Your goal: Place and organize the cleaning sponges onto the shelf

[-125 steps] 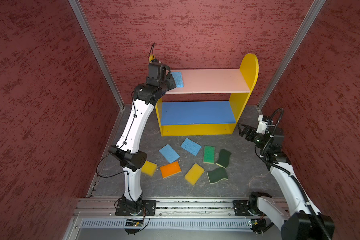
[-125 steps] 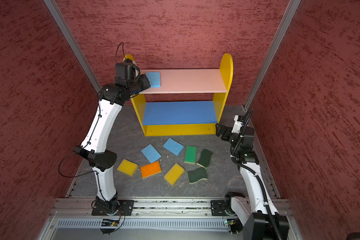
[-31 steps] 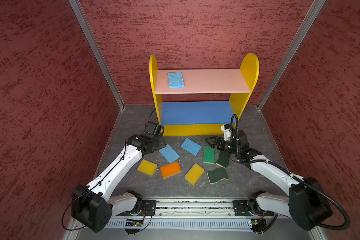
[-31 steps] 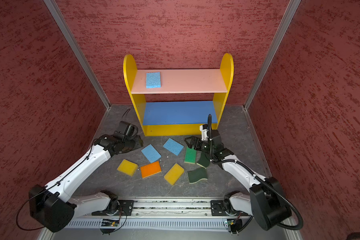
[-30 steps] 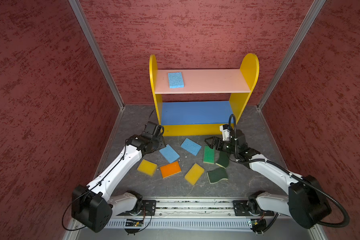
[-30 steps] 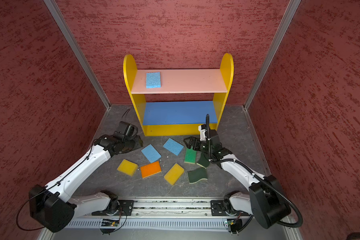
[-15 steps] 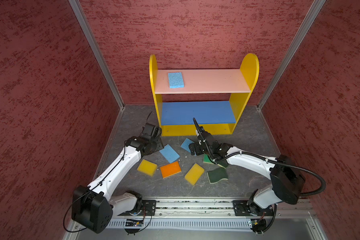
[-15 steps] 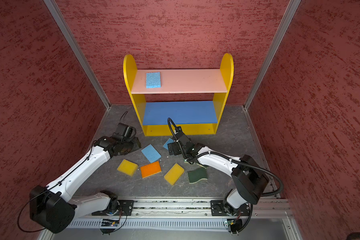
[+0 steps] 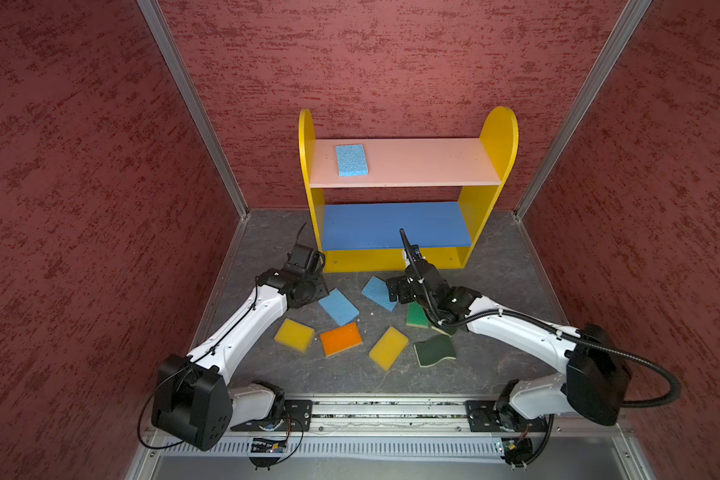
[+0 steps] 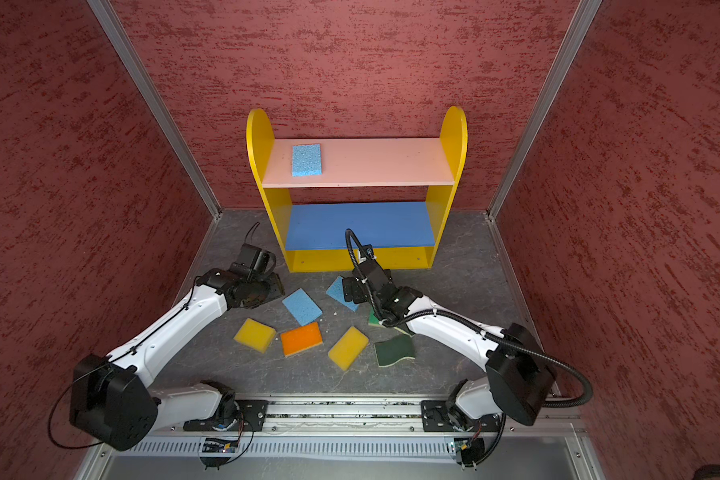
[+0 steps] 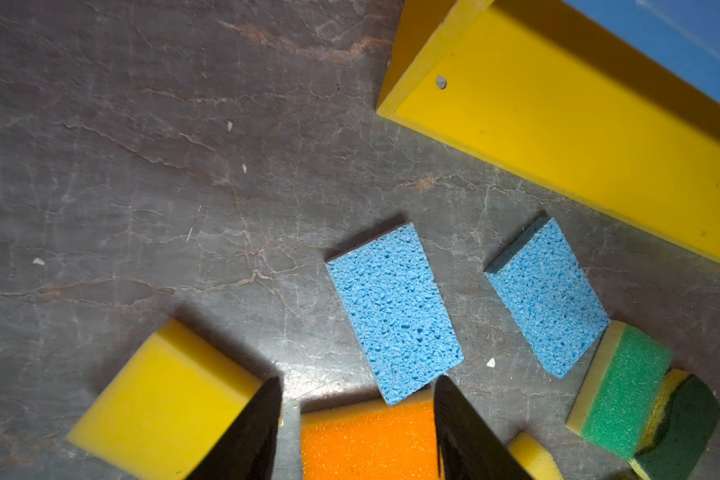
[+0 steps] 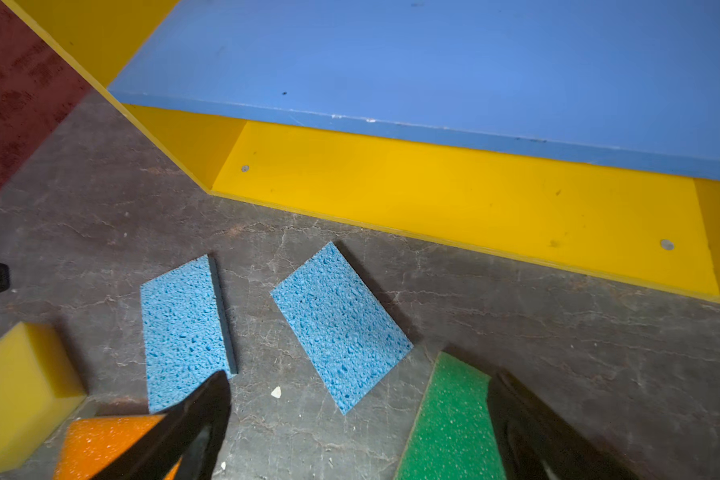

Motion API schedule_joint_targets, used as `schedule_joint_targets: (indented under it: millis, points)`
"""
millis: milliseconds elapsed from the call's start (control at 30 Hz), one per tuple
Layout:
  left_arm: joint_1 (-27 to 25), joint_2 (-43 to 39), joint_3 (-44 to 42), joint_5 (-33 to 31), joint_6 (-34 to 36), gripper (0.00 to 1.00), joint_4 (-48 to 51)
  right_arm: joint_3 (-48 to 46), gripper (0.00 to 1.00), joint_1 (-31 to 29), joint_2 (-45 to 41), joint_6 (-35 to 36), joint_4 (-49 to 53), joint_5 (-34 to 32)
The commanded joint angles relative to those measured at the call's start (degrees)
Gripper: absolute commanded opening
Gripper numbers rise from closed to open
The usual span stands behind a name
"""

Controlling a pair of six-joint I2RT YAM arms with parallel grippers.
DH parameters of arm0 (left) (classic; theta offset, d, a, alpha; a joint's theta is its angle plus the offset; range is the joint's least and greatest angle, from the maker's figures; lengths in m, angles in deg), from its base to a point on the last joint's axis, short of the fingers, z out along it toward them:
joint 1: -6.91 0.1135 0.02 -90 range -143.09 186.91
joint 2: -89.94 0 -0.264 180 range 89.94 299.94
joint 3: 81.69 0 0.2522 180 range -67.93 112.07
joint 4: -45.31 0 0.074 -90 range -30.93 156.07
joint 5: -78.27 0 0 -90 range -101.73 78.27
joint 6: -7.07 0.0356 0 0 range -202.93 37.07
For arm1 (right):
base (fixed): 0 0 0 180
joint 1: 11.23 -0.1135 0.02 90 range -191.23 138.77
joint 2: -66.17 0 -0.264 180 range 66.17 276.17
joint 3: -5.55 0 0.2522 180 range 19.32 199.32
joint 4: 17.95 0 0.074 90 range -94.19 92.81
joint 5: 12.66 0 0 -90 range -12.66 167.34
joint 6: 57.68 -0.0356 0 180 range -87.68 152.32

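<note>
Grey floor (image 9: pixel 512 286) bears shelf (image 9: pixel 497 166) and scattered sponges (image 9: pixel 341 338); one blue sponge (image 9: pixel 351 159) tops its pink board (image 9: pixel 425 162).

Bright even overhead light, soft short shadows, sharp focus, wide-angle edge distortion

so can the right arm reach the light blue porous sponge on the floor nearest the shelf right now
Probably yes: the right gripper hangs open close above that light blue porous sponge, and nothing lies on it or stands between them.

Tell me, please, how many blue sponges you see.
3: shelf sponge on the pink board; left floor sponge and right floor sponge, apart, before the shelf. Arms could hide more.
</note>
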Motion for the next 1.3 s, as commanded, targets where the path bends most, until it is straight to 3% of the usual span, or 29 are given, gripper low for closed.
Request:
schedule_joint_targets:
  millis: [0, 300, 700, 1267]
  points:
    - [0.44, 1.30, 0.75, 0.71, -0.23, 0.60, -1.63, 1.16, 0.99, -0.01, 3.76, 2.47, 2.83, 1.21]
    - [0.92, 0.49, -1.37, 1.45, -0.38, 0.60, -3.29, 3.06, 0.99, 0.57, 10.24, 5.35, 2.74, 2.97]
    - [4.50, -3.30, -6.02, 5.70, 1.03, 0.61, -6.35, 3.94, 0.99, 2.48, 14.23, 13.45, 0.41, 11.29]
    - [6.45, -6.27, -8.26, 7.36, 2.26, 0.61, -7.42, 6.30, 0.98, 4.65, 19.14, 22.40, 1.41, 13.96]
